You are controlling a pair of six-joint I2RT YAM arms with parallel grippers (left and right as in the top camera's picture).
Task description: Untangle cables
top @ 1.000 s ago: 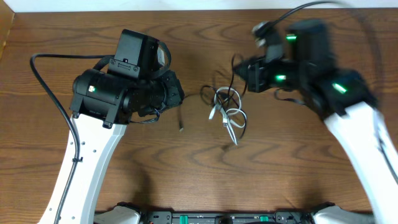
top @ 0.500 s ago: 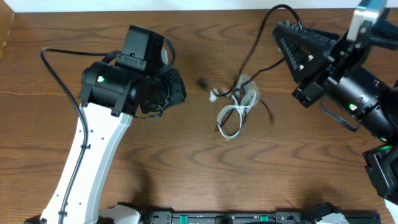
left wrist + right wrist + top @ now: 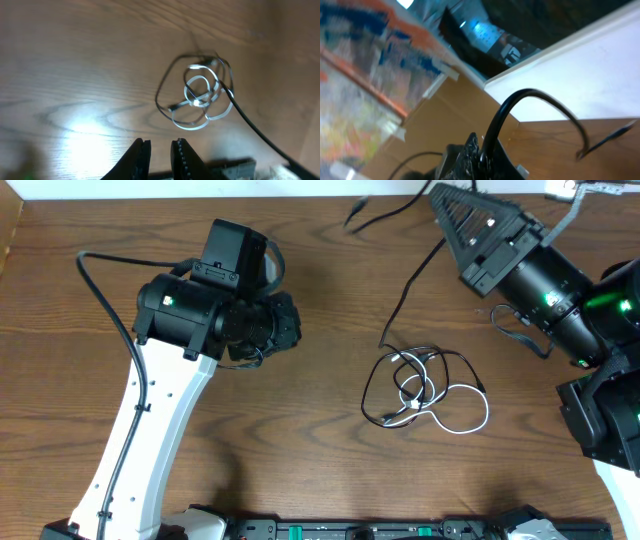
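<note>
The cables lie as a loose black-and-white bundle [image 3: 420, 392] on the wooden table, right of centre. A white loop [image 3: 468, 420] trails out at its right. One black cable [image 3: 408, 275] rises from the bundle to my right gripper [image 3: 436, 192], which is lifted at the back right and shut on it. In the right wrist view that black cable [image 3: 520, 95] arches out of the closed right gripper [image 3: 483, 146]. My left gripper [image 3: 290, 330] hovers left of the bundle. In the left wrist view the left gripper [image 3: 160, 143] stands slightly open and holds nothing, and the bundle [image 3: 197, 97] is well ahead of it.
The thick black cable [image 3: 100, 300] of the left arm loops over the table at far left. The table's back edge meets a white wall [image 3: 590, 60]. Bare wood [image 3: 75, 90] lies between the left gripper and the bundle.
My right arm has swung up and back to the right, drawing the black cable taut. The bundle has slid right and forward and spread out. My left gripper's jaws have narrowed a little.
</note>
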